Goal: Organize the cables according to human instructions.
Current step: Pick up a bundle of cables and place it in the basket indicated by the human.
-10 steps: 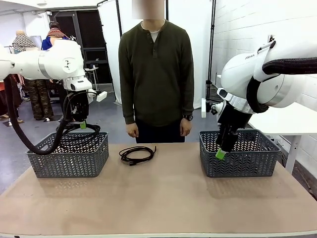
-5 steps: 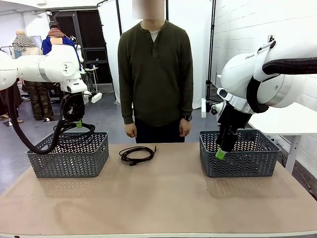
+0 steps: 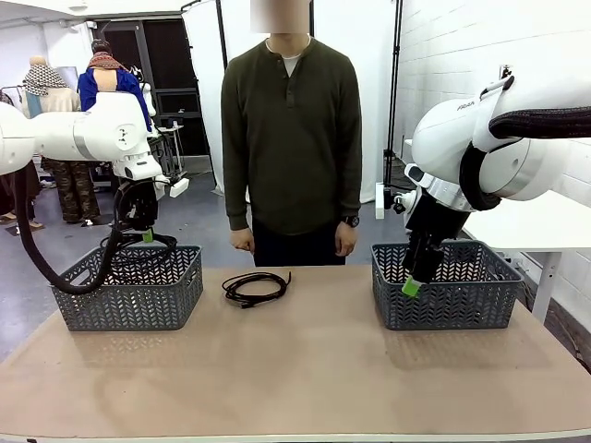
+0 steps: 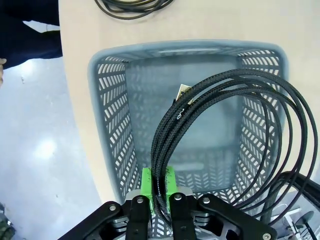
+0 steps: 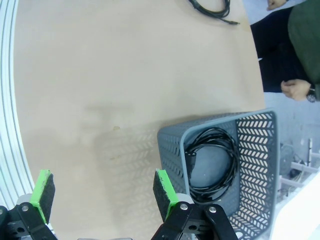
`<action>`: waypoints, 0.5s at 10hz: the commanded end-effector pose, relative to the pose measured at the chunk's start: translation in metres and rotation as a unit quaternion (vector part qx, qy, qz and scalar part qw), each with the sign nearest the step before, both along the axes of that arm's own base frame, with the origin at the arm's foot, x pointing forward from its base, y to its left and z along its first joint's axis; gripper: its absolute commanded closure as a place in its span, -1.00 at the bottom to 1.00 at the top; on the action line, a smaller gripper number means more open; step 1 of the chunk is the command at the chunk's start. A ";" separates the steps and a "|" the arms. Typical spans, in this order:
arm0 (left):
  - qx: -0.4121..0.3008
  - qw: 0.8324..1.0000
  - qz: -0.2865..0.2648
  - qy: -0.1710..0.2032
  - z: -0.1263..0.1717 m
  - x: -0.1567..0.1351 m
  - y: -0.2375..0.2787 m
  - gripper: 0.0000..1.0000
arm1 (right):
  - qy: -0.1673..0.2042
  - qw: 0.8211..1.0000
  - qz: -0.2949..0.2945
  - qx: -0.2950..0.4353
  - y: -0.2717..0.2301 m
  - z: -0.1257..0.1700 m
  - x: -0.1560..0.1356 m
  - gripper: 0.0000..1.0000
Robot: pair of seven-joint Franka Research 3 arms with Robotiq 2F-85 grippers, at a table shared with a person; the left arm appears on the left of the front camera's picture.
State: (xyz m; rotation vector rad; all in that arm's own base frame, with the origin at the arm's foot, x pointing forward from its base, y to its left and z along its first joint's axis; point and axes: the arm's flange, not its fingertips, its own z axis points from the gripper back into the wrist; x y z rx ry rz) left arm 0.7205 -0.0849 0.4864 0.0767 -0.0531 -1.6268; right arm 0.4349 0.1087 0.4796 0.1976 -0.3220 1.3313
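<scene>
Left hand (image 4: 159, 186), clamped on a looped cable (image 4: 225, 112), held it above the left basket (image 4: 107, 125). Releasing low and centred would likely keep the loop off the rim. Right hand (image 5: 102, 192) gaped empty; a second cable (image 3: 256, 288) lay on the table (image 3: 305, 369).

The left claw (image 3: 146, 234) grips a cable loop (image 3: 137, 249) just above the left grey basket (image 3: 129, 300).

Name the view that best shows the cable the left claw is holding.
Left wrist view: the cable is close up, its loops pinched in the left claw above the grey basket. Front view shows it small and dark under that claw. Right wrist view faces the other basket.
</scene>
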 end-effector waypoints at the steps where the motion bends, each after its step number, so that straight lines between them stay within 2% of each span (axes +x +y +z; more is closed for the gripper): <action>1: -0.007 1.000 -0.006 -0.014 -0.005 0.004 0.005 1.00 | -0.001 1.000 -0.006 -0.004 0.002 0.000 0.003 -1.00; 5: -0.002 1.000 -0.013 -0.007 -0.015 0.015 0.009 1.00 | -0.001 1.000 -0.006 -0.004 0.002 0.000 0.003 -1.00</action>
